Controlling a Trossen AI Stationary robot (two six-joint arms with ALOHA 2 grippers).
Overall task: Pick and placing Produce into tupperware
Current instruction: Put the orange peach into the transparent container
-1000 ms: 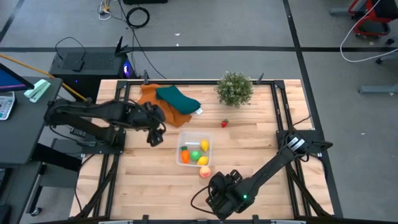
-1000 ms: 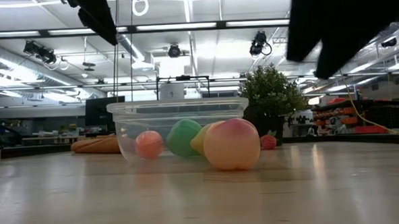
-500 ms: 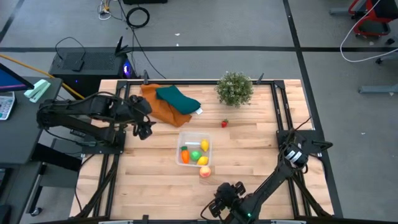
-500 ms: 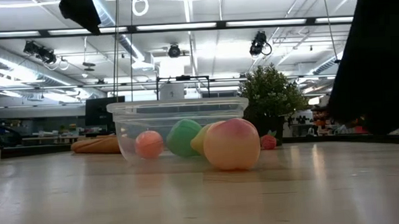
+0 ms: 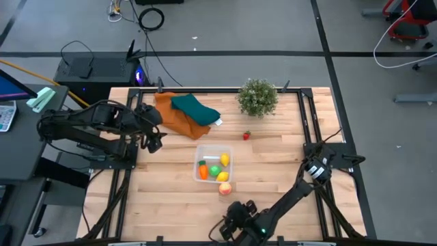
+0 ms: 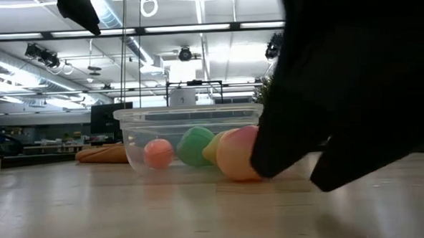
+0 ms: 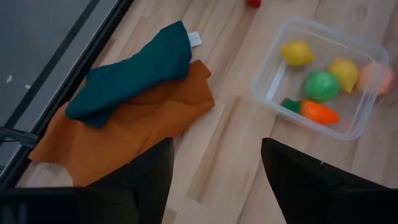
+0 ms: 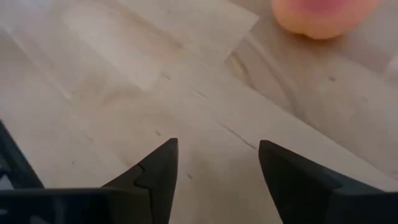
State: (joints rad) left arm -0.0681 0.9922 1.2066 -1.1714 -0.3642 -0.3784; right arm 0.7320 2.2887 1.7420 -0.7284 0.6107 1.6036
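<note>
Peach [image 5: 225, 188] beside tupperware [image 5: 203, 175], right pincer [image 8: 214, 163] open near it

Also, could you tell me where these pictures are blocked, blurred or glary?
Low view: the right arm's dark bulk blots out the right half, ceiling lights glare. Right wrist view: the peach is cropped and soft. High view: evenly lit, tub clear.

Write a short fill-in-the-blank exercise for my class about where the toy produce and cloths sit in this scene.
1. The peach lies ____ the tupperware.
2. The teal cloth rests on the ____ cloth.
3. The small red piece lies on the table near the potted ____.

Missing words: outside; orange; plant
</note>
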